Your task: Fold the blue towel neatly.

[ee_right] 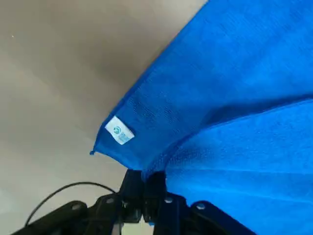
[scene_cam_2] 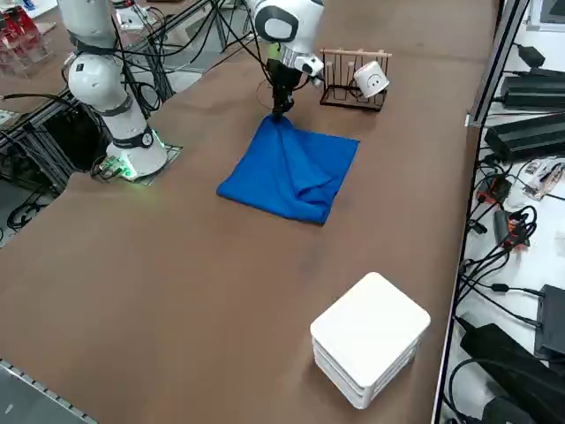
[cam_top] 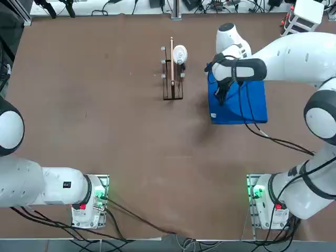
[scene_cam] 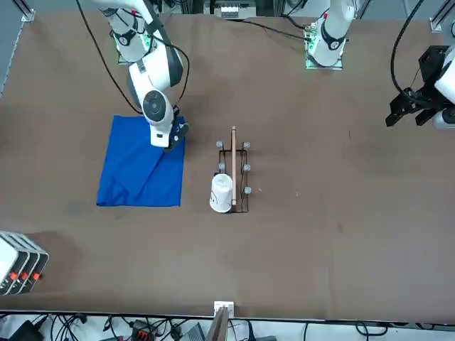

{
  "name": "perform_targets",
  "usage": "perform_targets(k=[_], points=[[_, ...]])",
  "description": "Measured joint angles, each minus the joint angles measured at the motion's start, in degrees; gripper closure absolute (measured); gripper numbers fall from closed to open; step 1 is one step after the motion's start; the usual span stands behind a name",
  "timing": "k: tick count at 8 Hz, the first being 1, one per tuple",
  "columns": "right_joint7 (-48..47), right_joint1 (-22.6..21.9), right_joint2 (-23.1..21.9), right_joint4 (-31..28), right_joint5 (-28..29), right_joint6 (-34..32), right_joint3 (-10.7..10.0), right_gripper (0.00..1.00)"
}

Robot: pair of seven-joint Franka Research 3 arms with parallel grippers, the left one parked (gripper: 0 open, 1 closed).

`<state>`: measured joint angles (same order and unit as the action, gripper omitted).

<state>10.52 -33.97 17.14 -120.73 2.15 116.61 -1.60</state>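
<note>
With our right pincer (ee_right: 144,188) clenched on a raised edge of the towel (scene_cam_2: 296,172), we judge the fold mid-way; next, lay that edge squarely across the bench (scene_cam_2: 177,291).

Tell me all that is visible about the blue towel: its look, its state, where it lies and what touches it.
The blue towel is a plain bright-blue cloth, soft and finely textured, with a small white tag near one corner. It lies on the brown table, beside the wire rack, already doubled over, with a raised crease running across it. The right gripper is shut on the edge of its upper layer, lifting that edge slightly. Nothing else touches it.
</note>
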Motion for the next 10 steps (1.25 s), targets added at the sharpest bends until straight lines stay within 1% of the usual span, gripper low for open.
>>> perform_targets(k=[6,10], points=[[-5.06,-4.14,0.83,0.00,0.00,1.12,-0.02,0.97],[-8.10,-6.69,2.42,-0.01,0.00,1.29,-0.02,0.96]])
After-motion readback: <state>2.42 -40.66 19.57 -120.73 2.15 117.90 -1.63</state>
